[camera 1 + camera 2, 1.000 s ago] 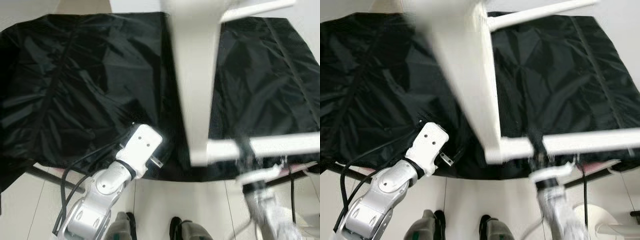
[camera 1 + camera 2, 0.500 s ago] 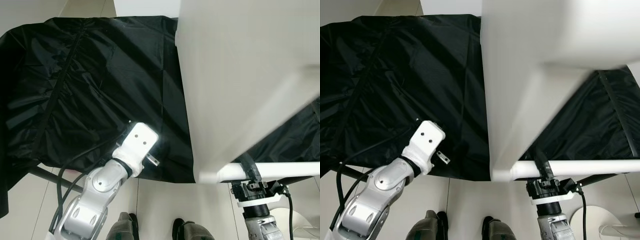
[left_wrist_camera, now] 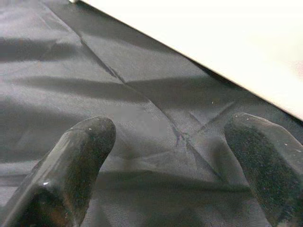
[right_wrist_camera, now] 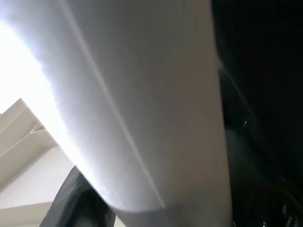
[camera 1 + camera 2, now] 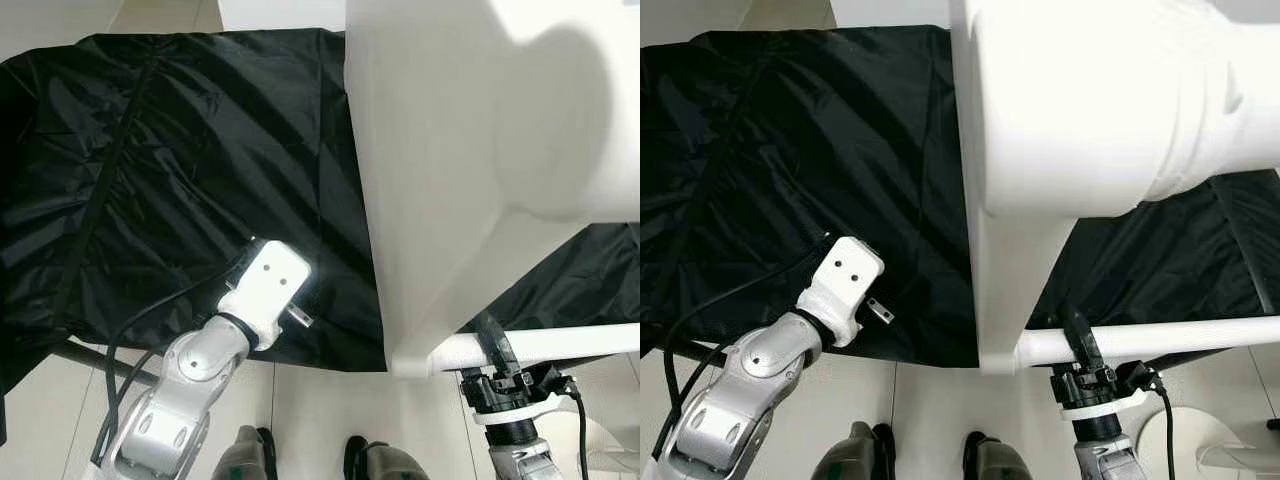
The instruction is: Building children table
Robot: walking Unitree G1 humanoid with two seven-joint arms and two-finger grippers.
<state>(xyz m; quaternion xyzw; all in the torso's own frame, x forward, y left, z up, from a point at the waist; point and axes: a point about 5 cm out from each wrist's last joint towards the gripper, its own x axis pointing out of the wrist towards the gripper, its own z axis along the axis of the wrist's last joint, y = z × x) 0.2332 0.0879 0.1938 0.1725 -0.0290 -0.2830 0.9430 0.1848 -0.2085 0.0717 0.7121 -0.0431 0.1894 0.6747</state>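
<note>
I am holding the white children's table (image 5: 470, 170) over the black-draped table (image 5: 170, 160), right claw (image 5: 1080, 345) pinching its leg (image 5: 1160, 340), left claw (image 3: 175, 142) spread and idle above the cloth; next, I judge, turning it upright.

white table panel (image 5: 470, 160) | large, flat, smooth, held tilted in the air close to the camera, over the right part of the black-covered surface | white round leg (image 5: 1160, 338) | joined at the panel's lower corner, running level to the right, above the surface's near edge
</note>
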